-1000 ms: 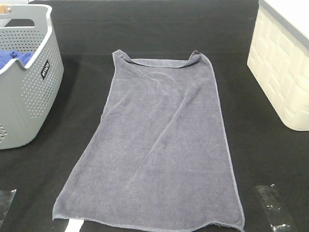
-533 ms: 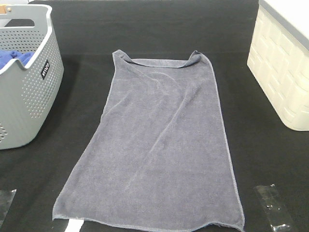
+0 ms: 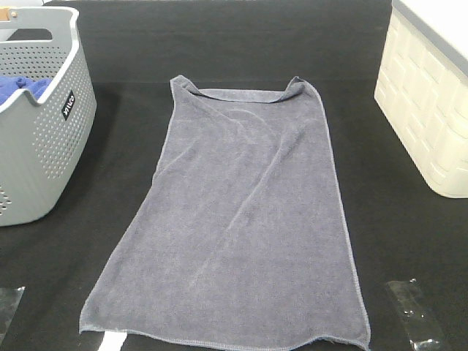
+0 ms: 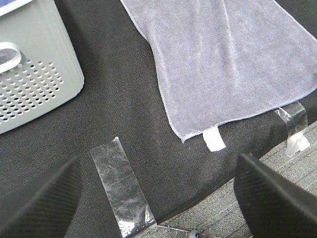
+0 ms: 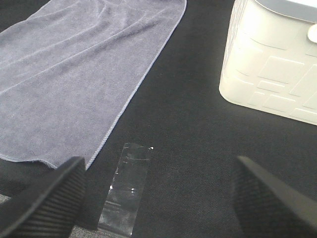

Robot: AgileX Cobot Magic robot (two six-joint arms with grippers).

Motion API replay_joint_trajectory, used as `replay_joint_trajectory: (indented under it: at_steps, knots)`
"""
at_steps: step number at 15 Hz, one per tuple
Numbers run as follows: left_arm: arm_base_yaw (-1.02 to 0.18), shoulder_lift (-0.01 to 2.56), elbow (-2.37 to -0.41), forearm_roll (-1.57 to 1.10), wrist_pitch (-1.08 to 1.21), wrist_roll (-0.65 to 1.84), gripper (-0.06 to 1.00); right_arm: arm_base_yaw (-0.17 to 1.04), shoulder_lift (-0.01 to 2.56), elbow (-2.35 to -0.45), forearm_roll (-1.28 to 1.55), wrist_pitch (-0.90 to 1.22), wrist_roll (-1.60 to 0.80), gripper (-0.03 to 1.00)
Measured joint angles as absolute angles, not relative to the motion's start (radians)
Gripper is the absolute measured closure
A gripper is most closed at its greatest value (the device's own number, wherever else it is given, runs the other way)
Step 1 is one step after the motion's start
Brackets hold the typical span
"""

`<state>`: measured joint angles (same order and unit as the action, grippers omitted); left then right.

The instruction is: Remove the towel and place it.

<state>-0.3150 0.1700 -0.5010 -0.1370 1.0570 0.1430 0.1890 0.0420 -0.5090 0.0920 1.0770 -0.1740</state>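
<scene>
1. I see the towel [image 3: 241,219] spread flat on the black counter [image 3: 409,219], between the grey basket [image 3: 44,139] and the white bin [image 3: 428,110]
2. Left tool [image 4: 156,198] and right tool [image 5: 158,198] spread, holding nothing
3. I judge the job essentially done

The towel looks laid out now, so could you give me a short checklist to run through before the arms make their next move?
1. Towel out of the grey basket and spread on the black table: ok.
2. Far edge flat: not ok, a strip is folded over at the far end.
3. Left gripper open and holding nothing: ok.
4. Right gripper open and holding nothing: ok.
5. Towel clear of the white bin: ok, bare table lies between them.
6. White label at the near hem tucked away: not ok, it sticks out onto the table.
</scene>
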Motion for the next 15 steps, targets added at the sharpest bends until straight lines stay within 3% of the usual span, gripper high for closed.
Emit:
replay_joint_trajectory:
  at_steps: [3, 10, 15]
  knots:
    - [-0.298, 0.167, -0.501, -0.137, 1.057, 0.145, 0.14, 0.184, 0.042, -0.509, 0.093, 1.077, -0.174, 0.21]
    - [-0.041, -0.003, -0.499, -0.137, 1.054, 0.146, 0.14, 0.026, 0.042, -0.509, 0.096, 1.077, -0.174, 0.21]
    - [-0.025, -0.003, -0.499, -0.137, 1.053, 0.146, 0.14, 0.026, -0.002, -0.508, 0.096, 1.073, -0.174, 0.21]
